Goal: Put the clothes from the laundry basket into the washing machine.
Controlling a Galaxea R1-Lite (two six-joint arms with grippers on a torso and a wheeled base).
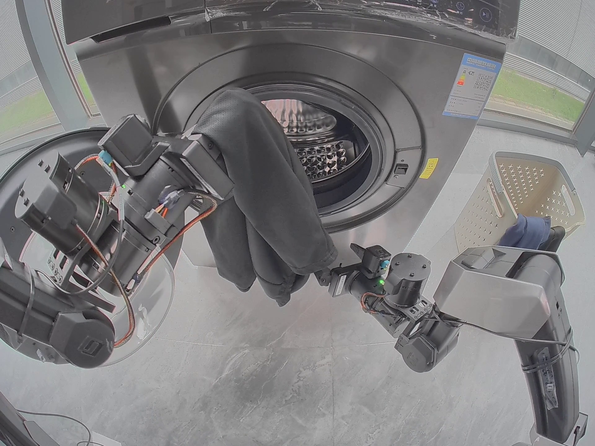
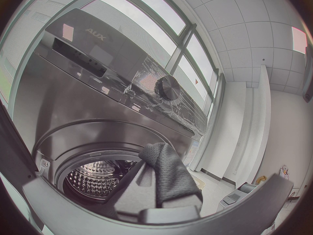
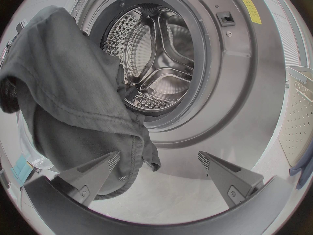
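**Head view.** The left end effector [image 1: 218, 170] holds a dark grey garment [image 1: 266, 205] raised in front of the washer [image 1: 396, 94] opening, probably so that the cloth clears the rim on its way to the drum [image 1: 322, 150]. The garment is wholly outside, and its lower folds hang below the opening. The right end effector [image 1: 322, 275] sits low at the hanging hem, seemingly placed to gather the slack. The basket [image 1: 520, 187] stands on the floor to the right, with a blue cloth [image 1: 525, 230] inside.

**Left wrist view.** The left end effector [image 2: 163, 199] is pressed together on a fold of the garment [image 2: 169, 170], with the drum [image 2: 94, 180] beyond.

**Right wrist view.** The right end effector [image 3: 159, 167] is spread wide and grips nothing. The garment [image 3: 75, 92] hem hangs against one finger [image 3: 101, 167], and the drum [image 3: 156, 59] lies straight ahead.
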